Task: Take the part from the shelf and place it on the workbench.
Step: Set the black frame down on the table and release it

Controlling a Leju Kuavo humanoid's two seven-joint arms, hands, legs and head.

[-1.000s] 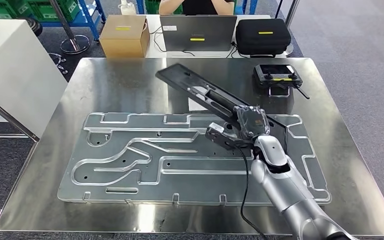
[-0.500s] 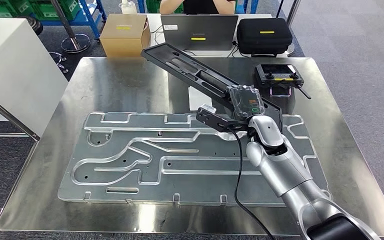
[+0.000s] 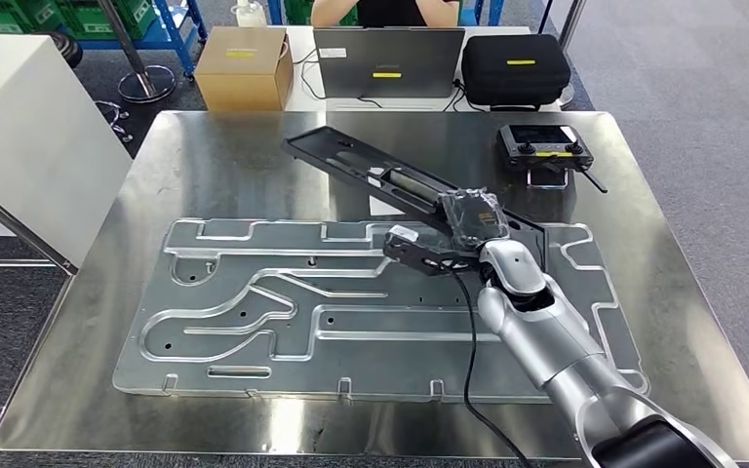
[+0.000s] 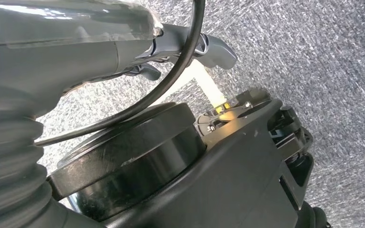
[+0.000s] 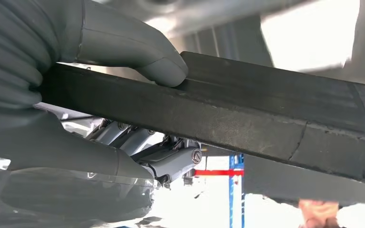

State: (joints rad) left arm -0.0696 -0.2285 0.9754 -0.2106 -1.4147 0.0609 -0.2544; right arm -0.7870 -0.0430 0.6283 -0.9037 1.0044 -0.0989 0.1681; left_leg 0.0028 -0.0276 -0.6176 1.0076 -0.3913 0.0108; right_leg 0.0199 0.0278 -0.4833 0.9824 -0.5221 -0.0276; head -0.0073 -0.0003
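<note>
Head view puts the right hand at centre frame, clamped on the near end of the part, a long, flat black panel with slots and raised ribs that slants toward the upper left above the steel workbench; whether its far end touches the bench I cannot tell. Right wrist view shows the thumb pressed on the part's dark, matte edge. Left wrist view shows the left hand over grey carpet, fingers curled in, holding nothing

On the bench a large machined plate lies flat across the near half. A long part slants above the plate's far right corner, held at its near end by the right robot hand. A handheld controller sits at the far right. Behind the bench stand a cardboard box, a laptop and a case, left to right.
</note>
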